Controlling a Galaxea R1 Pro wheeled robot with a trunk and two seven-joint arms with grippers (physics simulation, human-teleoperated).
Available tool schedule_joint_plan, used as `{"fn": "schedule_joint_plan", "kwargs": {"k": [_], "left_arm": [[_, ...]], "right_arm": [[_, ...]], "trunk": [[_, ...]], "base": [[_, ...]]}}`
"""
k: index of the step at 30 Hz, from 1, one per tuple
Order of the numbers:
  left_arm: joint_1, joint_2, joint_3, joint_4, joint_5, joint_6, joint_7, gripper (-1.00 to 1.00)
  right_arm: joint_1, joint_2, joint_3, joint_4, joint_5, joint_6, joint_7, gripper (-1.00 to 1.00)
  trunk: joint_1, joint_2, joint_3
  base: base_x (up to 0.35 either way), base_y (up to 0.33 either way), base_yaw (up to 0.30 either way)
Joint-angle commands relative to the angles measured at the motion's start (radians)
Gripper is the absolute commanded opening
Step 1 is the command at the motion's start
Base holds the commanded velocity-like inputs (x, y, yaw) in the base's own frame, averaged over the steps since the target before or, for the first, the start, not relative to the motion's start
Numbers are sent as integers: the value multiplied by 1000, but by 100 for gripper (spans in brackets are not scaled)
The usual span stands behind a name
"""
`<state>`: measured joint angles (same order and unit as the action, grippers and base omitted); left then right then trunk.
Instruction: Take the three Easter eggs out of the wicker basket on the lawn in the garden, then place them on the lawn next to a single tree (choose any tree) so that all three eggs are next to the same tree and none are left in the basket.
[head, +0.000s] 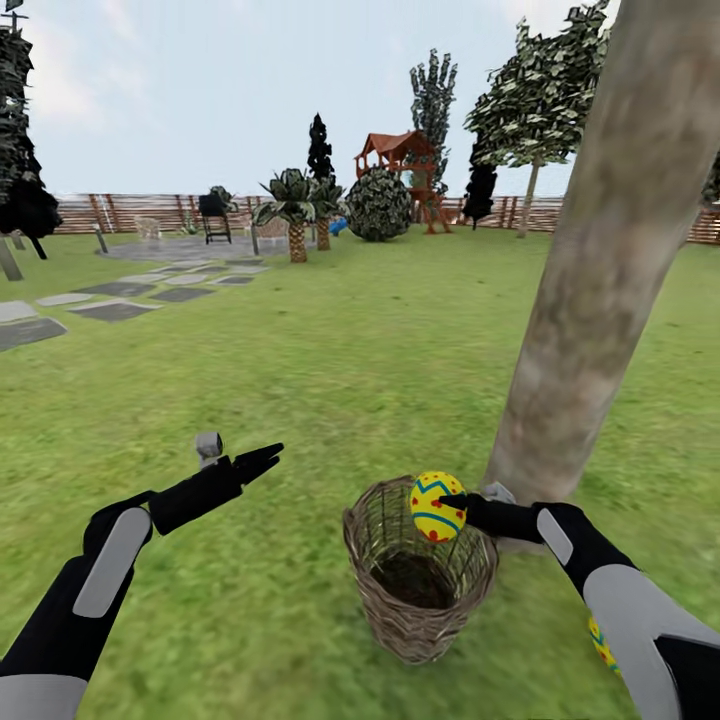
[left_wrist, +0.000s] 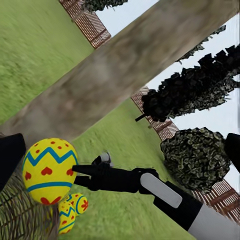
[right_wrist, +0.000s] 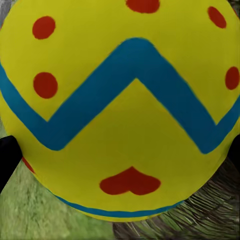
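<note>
One yellow Easter egg with blue zigzags and red hearts hangs over the far rim of the wicker basket, and my right gripper is shut on it. The same egg looms large in the right wrist view. Two more eggs lie on the lawn to the right of the basket. One of them peeks out behind my right forearm. The basket's inside looks dark and bare. My left gripper hovers open to the basket's left, holding nothing.
The thick trunk rises right behind the basket. Grey stepping stones lie far left. Short palms, a round bush, a play tower and a wooden fence stand at the back. Open grass spreads ahead and left.
</note>
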<state>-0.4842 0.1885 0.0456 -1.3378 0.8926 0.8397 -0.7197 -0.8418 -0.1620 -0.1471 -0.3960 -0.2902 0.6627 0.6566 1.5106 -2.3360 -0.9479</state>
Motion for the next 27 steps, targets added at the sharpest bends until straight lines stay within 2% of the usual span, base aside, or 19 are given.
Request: {"fn": "schedule_joint_plan", "kwargs": {"k": [1, 4, 7, 14, 17, 27], "left_arm": [[0, 2, 2, -1, 3, 1, -6, 100], [1, 6, 3, 5, 6, -3, -27, 100], [1, 4, 3, 10, 5, -4, -78, 100], [1, 1, 2, 11, 1, -5, -84, 100], [1, 2, 2, 10, -1, -5, -84, 100], [1, 1, 2, 10, -5, -7, -84, 100]], "right_arm": [[-1, 0, -5, 0, -2, 7, 2, -100], [0, 1, -5, 0, -2, 8, 2, -100], [0, 1, -5, 0, -3, 7, 2, -100], [0, 0, -6, 0, -1, 7, 2, -100], [0, -1, -6, 0, -1, 6, 2, -100], [0, -2, -9, 2, -1, 5, 2, -100]], "trunk": [[0, 0, 0], [0, 0, 4], [0, 0, 8], [0, 0, 16], [0, 0, 20], [0, 0, 32]], "base": [[0, 0, -209], [0, 0, -209], [-140, 0, -209], [-323, -27, -209], [-173, -246, -209], [-8, -314, -209]]}}
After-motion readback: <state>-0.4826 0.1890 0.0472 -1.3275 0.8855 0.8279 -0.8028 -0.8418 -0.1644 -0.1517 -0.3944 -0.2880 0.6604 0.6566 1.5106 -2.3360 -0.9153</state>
